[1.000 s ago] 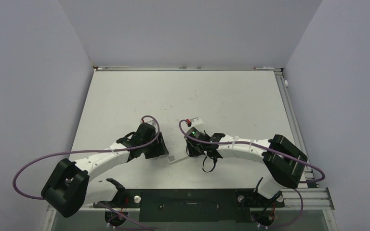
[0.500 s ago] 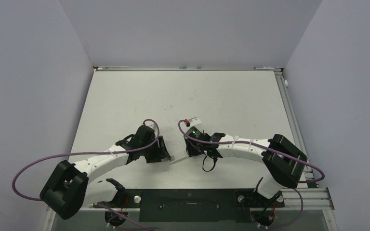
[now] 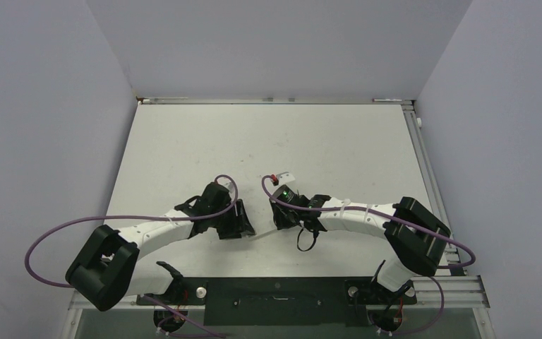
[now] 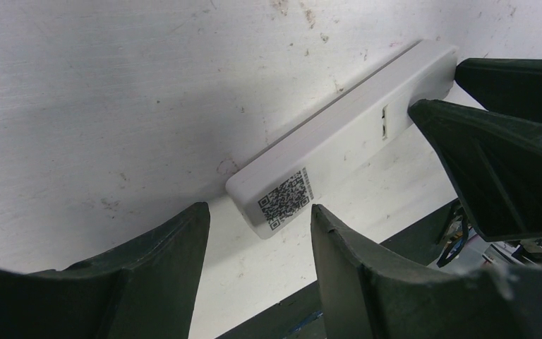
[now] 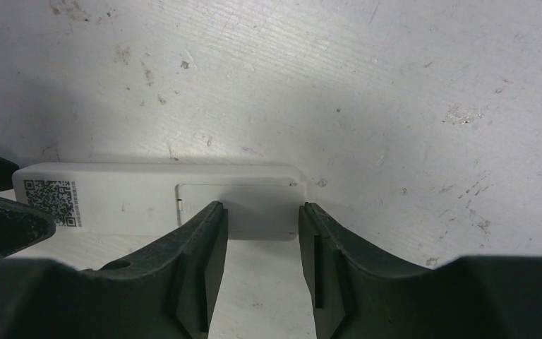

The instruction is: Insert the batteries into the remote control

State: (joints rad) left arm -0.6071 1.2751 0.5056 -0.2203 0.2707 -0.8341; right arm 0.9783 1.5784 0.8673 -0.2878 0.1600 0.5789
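Counter [image 3: 268, 134]: white, scuffed, carrying everything listed. Left arm and right arm: both bent inward, meeting close to the near edge about midway between the left and right edges. Left end effector [image 4: 257, 212]: fingers apart, holding nothing, set either side of one end of the remote without visibly touching it. Right end effector [image 5: 259, 210]: fingers likewise apart and empty, tips at the remote's near long side, just at the opposite end. Remote control [image 4: 346, 134]: slim white bar lying flat, back side up, between the two end effectors; its long axis runs roughly left to right across the counter, from one end effector to the other, so each arm is at its own end and neither is clearly nearer. Battery cover [image 5: 236, 201]: closed, directly ahead of the gap between the right fingers; judged the part the coming move turns on, since it must come off before loading, and the right arm is the one placed for it. QR label [image 4: 286, 198]: on the end toward the left end effector. Small white piece with a red mark [image 3: 282, 176]: just beyond the right wrist, identity unclear. Batteries: not seen in any view.
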